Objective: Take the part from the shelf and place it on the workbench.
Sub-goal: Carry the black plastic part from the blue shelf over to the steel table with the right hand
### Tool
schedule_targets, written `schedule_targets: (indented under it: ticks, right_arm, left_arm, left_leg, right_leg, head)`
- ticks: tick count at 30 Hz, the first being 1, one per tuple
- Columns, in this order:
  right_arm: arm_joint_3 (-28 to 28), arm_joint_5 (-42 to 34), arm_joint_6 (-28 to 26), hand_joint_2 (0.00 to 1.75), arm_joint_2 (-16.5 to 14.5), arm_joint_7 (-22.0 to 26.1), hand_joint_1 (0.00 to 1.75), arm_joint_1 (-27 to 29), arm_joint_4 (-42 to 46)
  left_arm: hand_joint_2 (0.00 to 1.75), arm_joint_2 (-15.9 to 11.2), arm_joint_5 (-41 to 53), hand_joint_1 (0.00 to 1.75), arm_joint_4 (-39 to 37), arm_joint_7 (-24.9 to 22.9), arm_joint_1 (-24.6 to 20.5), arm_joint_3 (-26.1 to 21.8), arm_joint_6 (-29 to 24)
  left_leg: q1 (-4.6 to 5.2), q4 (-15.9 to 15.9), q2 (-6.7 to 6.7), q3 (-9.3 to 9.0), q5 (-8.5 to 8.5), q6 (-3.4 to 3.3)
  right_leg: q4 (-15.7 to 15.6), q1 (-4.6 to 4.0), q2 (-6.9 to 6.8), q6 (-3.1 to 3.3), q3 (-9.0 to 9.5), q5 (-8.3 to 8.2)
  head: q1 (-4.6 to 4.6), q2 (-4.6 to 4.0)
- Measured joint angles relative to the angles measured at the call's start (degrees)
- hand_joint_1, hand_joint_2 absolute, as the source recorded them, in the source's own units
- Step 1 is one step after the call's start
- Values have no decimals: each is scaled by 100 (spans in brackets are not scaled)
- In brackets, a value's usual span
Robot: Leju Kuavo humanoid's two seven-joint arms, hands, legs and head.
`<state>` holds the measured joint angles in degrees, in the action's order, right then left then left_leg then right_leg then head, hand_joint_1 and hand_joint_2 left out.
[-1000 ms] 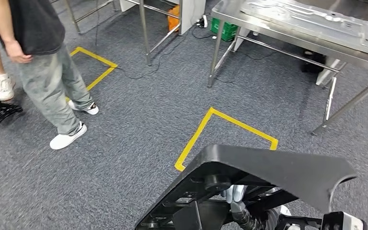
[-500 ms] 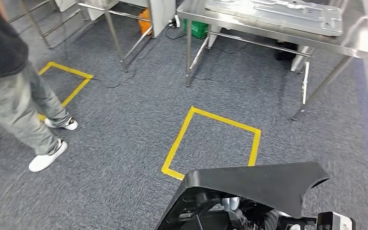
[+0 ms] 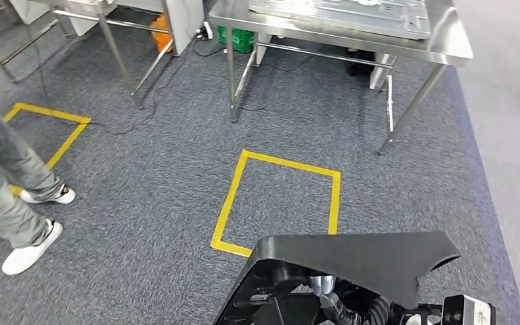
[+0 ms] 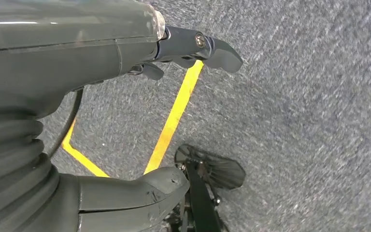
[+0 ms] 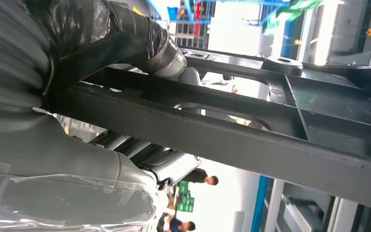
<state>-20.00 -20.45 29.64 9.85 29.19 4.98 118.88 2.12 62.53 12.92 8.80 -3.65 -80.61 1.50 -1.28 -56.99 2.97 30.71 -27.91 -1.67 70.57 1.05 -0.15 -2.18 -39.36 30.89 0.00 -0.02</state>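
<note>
Part (image 3: 372,261) (black, ribbed underneath) rides low before the robot, the right hand (image 5: 77,58) wrapped round one rib, the left hand (image 4: 125,96) hanging loose-fingered over carpet, so carrying seems under way; next comes closing on the workbench (image 3: 447,47) ahead.

No legible text, label, brand, number or sign in any view. Black part (image 3: 352,261) carries no readable marking; steel counter (image 3: 447,47) and metal panel (image 3: 338,10) on it likewise plain. Yellow tape square (image 3: 277,203) on carpet floor is bare outline, no lettering. Right wrist view: background signage and green crates too blurred and small to read. Left wrist view: hand (image 4: 101,38) cover unmarked, yellow tape plain.
</note>
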Motion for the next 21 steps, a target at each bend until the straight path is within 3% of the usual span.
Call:
schedule_targets:
  ticks: [1,3,5,7,9,11,12,13,14,15,16,18,19,21]
  right_arm:
    - [7,-3,2,175,1,-5,147,-3,-2]
    - [15,-8,9,175,2,-14,147,-19,-2]
    - [20,-18,25,175,6,-24,147,-43,-2]
    - [26,-49,38,175,10,-42,147,-64,-2]
    - [31,-86,52,175,13,-61,147,-106,-3]
    - [33,-103,72,175,14,-79,147,-143,-8]
    - [33,-105,80,175,14,-87,147,-150,-17]
    - [33,-105,87,175,14,-93,147,-150,-27]
    - [33,-106,92,175,14,-97,147,-150,-38]
    - [33,-107,94,175,14,-100,147,-150,-46]
    - [33,-109,97,175,14,-103,147,-151,-49]
    - [34,-114,104,175,14,-115,147,-155,-52]
    - [34,-115,106,175,14,-121,147,-158,-54]
    - [33,-116,89,175,14,-132,147,-163,-55]
  left_arm:
    - [175,0,-4,0,0,-13,-1,0,2]
    - [175,0,-10,0,0,-26,-4,0,9]
    - [175,0,-13,0,0,-29,-11,0,24]
    - [175,-1,-14,0,0,-21,-30,-1,53]
    - [175,-1,-15,0,-1,-2,-45,-1,85]
    - [175,-2,-15,0,-2,12,-34,0,102]
    - [175,-4,-16,0,-2,15,-20,0,105]
    - [175,-5,-16,0,-2,16,-5,0,105]
    - [175,-6,-16,0,-2,20,6,0,106]
    - [175,-7,-17,0,-2,24,11,0,106]
    - [175,-7,-17,0,-2,30,12,0,108]
    - [175,-13,-18,0,-2,38,5,0,112]
    - [175,-16,-19,0,-2,40,7,0,113]
    - [175,-17,-21,0,-2,43,9,-1,119]
  left_leg:
    - [1,0,48,-30,-20,17]
    - [16,0,132,-82,-64,71]
    - [21,10,219,-115,-91,138]
    - [17,16,266,-164,-130,201]
    - [8,-277,74,-70,-337,233]
    - [-3,-1008,-182,287,-686,239]
    - [-3,-1374,-234,491,-803,245]
    - [-1,-1588,-254,635,-815,248]
    - [1,-1590,-263,686,-712,246]
    - [1,-1378,-277,635,-517,237]
    - [1,-998,-327,499,-269,221]
    - [1,-314,-486,231,28,186]
    - [7,-134,-540,158,73,171]
    - [19,-59,-508,124,64,128]
  right_leg:
    - [-436,-7,-85,22,218,-216]
    - [-1114,-63,-276,106,559,-452]
    - [-1254,-120,-304,187,611,-447]
    - [-1306,-115,-178,255,631,-467]
    - [-1390,-78,-73,330,690,-509]
    - [-1412,-66,29,377,712,-522]
    - [-1405,-74,91,389,712,-517]
    - [-1392,-83,159,396,714,-507]
    - [-1376,-90,230,397,718,-494]
    - [-1357,-94,300,393,727,-479]
    - [-1335,-94,367,381,736,-459]
    - [-1290,-105,484,339,734,-420]
    - [-1274,-103,533,310,720,-409]
    - [-1280,-92,619,241,696,-415]
  head:
    - [0,0]
    - [0,0]
    - [-1,0]
    - [-1,0]
    - [-3,0]
    - [-5,0]
    - [-5,0]
    - [-5,0]
    - [-4,0]
    - [-4,0]
    - [-4,0]
    - [-4,0]
    - [-4,0]
    - [-4,0]
